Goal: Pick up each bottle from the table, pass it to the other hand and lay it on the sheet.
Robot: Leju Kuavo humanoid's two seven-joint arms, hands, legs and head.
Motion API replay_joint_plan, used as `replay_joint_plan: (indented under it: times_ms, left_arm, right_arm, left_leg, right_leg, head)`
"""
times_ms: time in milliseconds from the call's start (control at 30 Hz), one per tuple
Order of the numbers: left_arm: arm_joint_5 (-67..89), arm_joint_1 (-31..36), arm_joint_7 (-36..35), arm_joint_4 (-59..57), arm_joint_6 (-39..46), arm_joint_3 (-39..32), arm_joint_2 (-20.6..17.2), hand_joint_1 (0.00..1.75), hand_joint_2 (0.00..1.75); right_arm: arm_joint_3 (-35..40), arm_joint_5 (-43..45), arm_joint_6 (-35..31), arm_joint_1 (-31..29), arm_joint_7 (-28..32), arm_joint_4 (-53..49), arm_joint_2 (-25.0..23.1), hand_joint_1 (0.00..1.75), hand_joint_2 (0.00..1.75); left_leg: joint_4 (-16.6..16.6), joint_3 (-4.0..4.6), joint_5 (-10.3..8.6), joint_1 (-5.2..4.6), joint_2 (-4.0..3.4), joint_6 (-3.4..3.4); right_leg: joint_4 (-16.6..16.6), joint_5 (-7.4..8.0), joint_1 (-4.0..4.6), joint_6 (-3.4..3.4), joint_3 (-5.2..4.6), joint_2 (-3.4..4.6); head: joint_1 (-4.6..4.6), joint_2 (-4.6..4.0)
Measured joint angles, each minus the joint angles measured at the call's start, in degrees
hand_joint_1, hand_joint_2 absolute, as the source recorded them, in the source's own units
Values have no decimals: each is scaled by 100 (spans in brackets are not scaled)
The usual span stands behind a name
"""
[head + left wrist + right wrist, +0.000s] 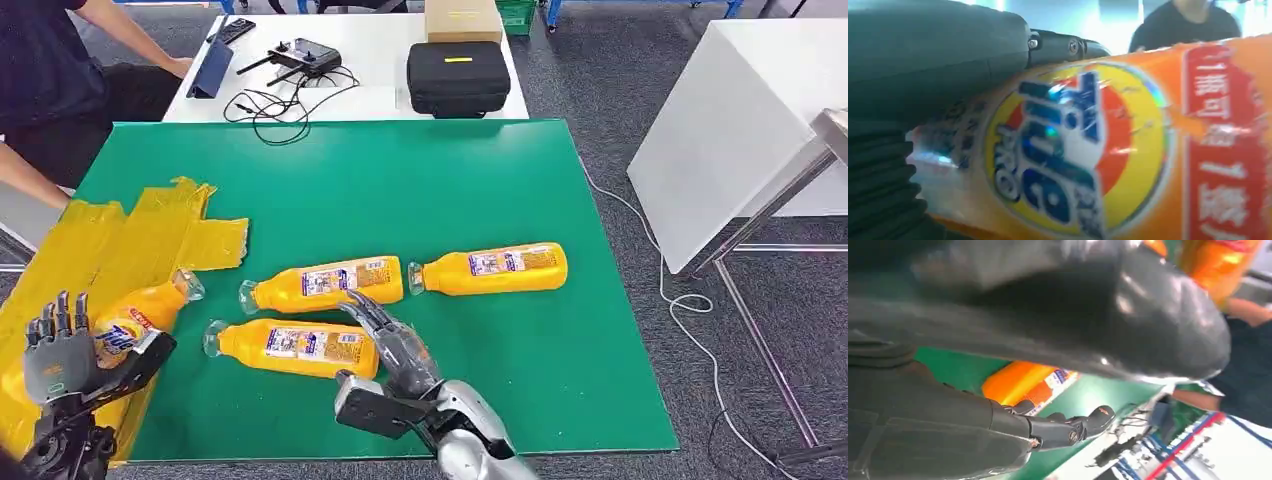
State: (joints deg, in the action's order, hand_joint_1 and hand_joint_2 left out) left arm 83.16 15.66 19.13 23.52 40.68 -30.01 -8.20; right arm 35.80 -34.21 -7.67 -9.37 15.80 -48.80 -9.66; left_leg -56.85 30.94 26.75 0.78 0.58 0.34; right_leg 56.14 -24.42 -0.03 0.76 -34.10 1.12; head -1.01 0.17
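Above the yellow sheet (120, 240), one orange bottle (140, 312) is gripped by the left hand (62, 355), seemingly for set-down. Three more bottles (325, 283) rest on the green table (400, 190); the right hand (395, 345), fingers extended and empty, hovers at the nearest bottle (295, 347), likely for the next pick.

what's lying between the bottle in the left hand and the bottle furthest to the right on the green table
In the head view, two more orange bottles lie between the held bottle and the rightmost bottle: the upper middle bottle and the lower middle bottle.
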Motion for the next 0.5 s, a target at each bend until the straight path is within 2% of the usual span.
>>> replay_joint_plan:
  times_ms: [300,500]
  left_arm:
    - [-396,216,872,-85,-9,2,212,0,0]
    - [-470,431,1012,-197,-9,31,343,0,0]
  right_arm:
    - [9,-358,-389,-767,-389,1473,-389,0,0]
    - [20,-415,-382,-1040,-465,1949,-590,0,0]
  left_leg:
    - [-1,5,0,1,-3,0]
    - [-1,8,0,1,-5,0]
  right_leg:
    - [2,1,1,1,-7,2]
    - [2,1,1,1,-10,3]
  head:
    - [-2,0]
    - [-2,0]
